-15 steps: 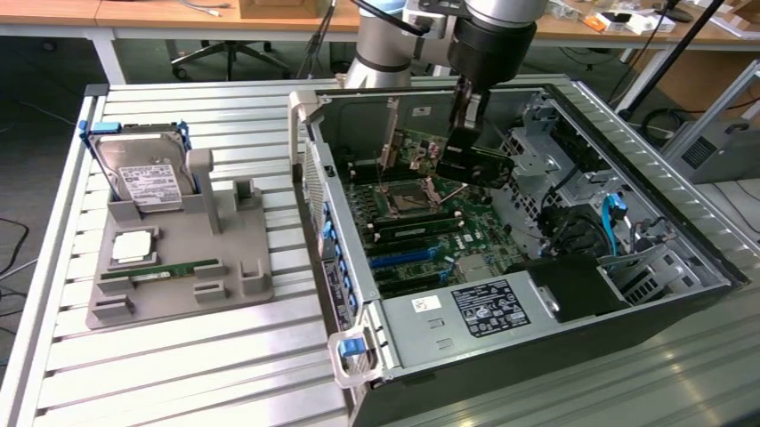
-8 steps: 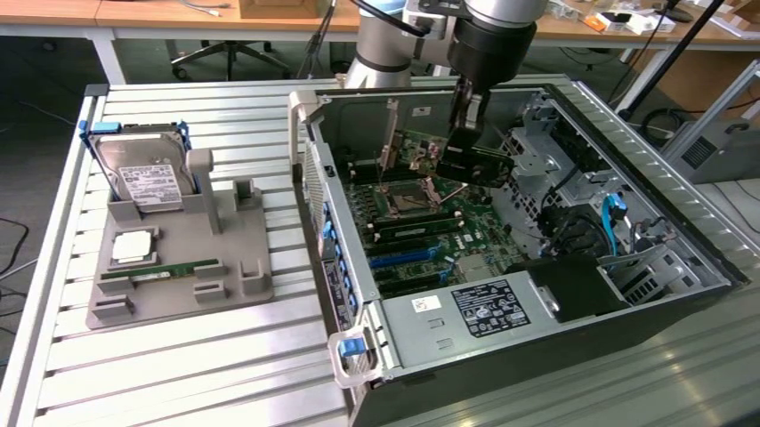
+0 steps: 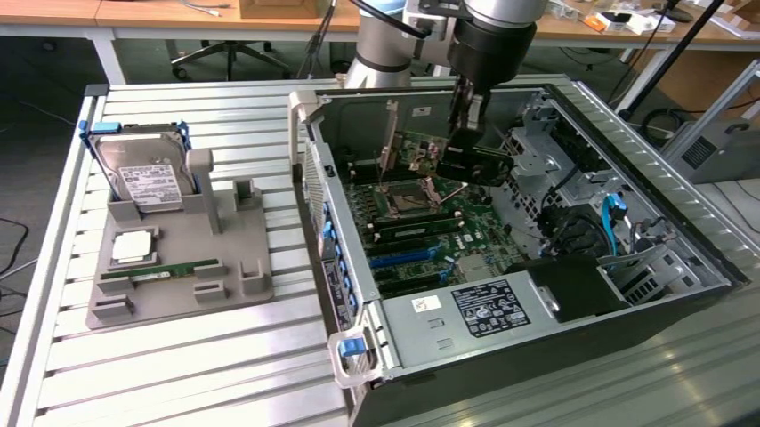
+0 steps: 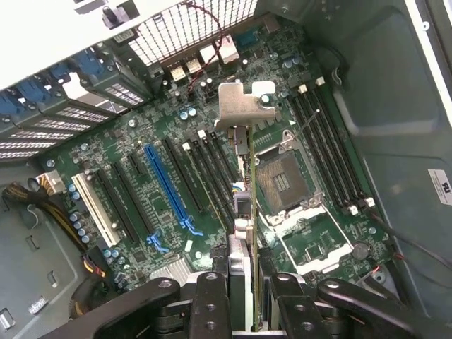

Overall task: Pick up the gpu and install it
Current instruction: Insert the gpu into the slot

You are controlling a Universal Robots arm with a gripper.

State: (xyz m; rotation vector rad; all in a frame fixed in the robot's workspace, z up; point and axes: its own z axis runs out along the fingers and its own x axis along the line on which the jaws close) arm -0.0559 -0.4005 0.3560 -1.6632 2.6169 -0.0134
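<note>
The gpu [image 4: 248, 212] is held edge-on between the fingers [image 4: 210, 304] of the gripper [image 4: 247, 311], which are pinched against its two flat faces; its silver bracket [image 4: 239, 106] is seen at the far end in the wrist view. In the exterior view the gripper [image 3: 465, 133] is lowered inside the open computer case [image 3: 665, 222], with the card [image 3: 469, 165] hanging above the motherboard [image 3: 469, 218], between the case's rear wall and the drive cage on the exterior view's right. From the wrist view the card's lower edge is turned at an angle to the run of the expansion slots, above the board near the open CPU socket [image 4: 286, 180]; whether it touches the board cannot be told. The long blue slot [image 4: 169, 187] lies uncovered, apart from the card. The memory slots [image 4: 328, 152] are found beyond the socket. Room is bounded by the case walls and the power supply [image 3: 475, 311]. On the grey fixture [image 3: 178, 267] outside the case, on the exterior view's left, a hard drive [image 3: 142, 178] stands upright and a memory stick [image 3: 160, 269] lies flat.
</note>
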